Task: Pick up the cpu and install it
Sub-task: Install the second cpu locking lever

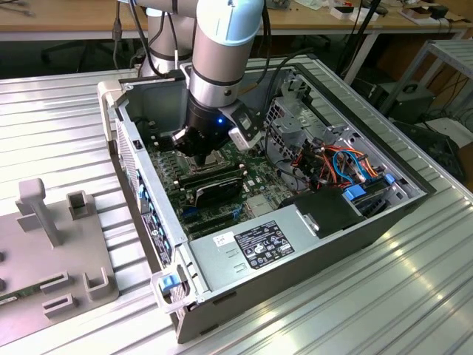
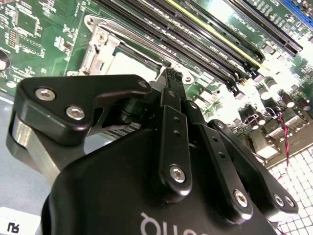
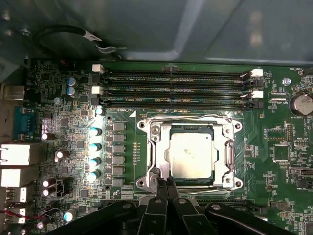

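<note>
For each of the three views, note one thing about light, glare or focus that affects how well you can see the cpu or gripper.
Exterior view: the arm shades the motherboard under the gripper, a blue light glowing on the wrist. First wrist view: the cpu lid reflects pale glare, and capacitor tops nearby bloom white. Second wrist view: the close gripper looms large and dark, while the board behind washes out bright.

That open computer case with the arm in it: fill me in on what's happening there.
A robot arm has reached down into the open computer case and holds its gripper just over the motherboard. The fingers are shut with nothing between them, their tips at the edge of the CPU socket. The cpu, silver top up, already sits in the socket, inside its metal frame. The memory slots run alongside the socket.
</note>
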Controlling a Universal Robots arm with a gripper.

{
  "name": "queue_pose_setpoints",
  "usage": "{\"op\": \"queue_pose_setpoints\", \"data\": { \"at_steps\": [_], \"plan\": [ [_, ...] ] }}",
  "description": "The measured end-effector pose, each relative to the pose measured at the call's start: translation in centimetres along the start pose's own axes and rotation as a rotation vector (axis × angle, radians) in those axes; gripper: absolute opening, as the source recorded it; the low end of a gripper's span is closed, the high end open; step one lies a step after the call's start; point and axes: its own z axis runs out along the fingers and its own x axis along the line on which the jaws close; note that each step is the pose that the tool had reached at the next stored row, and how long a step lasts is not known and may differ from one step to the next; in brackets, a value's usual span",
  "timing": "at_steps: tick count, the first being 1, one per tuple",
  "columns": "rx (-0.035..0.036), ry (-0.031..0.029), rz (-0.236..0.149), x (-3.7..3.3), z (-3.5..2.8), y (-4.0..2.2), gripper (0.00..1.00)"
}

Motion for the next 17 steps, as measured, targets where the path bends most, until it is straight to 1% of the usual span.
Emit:
{"op": "queue_pose_setpoints", "data": {
  "at_steps": [4,5,9,11,14,17],
  "plan": [
    [0.0000,0.0001,0.000,-1.12,0.03,-0.02,0.11],
    [0.0001,0.0001,0.000,-1.25,0.03,-0.03,0.11],
    [0.0001,0.0000,0.000,-1.29,0.03,-0.02,0.11],
    [0.0001,0.0000,0.000,-1.31,0.05,0.09,0.11],
    [0.0001,0.0000,0.000,-1.36,0.09,0.47,0.11],
    [0.0001,-0.0001,0.001,-1.42,0.15,1.00,0.11]
  ]
}}
